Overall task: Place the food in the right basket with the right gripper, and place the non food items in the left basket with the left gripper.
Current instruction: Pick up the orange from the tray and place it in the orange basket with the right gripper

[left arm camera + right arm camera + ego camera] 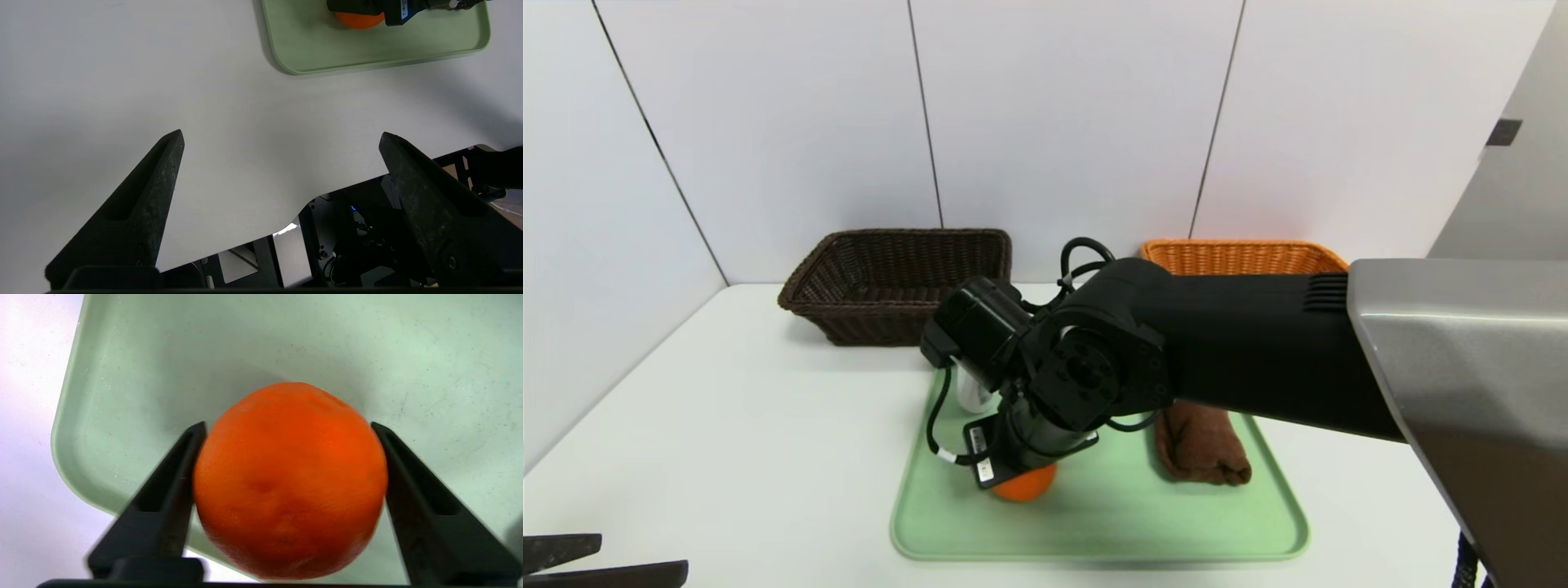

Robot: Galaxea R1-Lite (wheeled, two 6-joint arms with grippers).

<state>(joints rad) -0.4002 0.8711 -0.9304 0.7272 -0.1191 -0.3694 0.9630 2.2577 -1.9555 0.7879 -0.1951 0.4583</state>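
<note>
An orange (290,477) sits near the front left corner of the pale green tray (122,375), and my right gripper (288,426) is shut on it, one finger pressed to each side. From the head view my right arm (1094,367) reaches over the tray (1094,523) and hides all but a sliver of the orange (1023,485). A rolled brown towel (1201,445) lies on the tray's right side. A white object (970,394) stands at the tray's far left, mostly hidden by the wrist. My left gripper (282,135) hangs open over the bare table at the near left edge (600,559).
The dark brown basket (890,282) stands at the back left of the white table. The orange basket (1241,255) is at the back right, partly behind my right arm. White walls close in the back and left.
</note>
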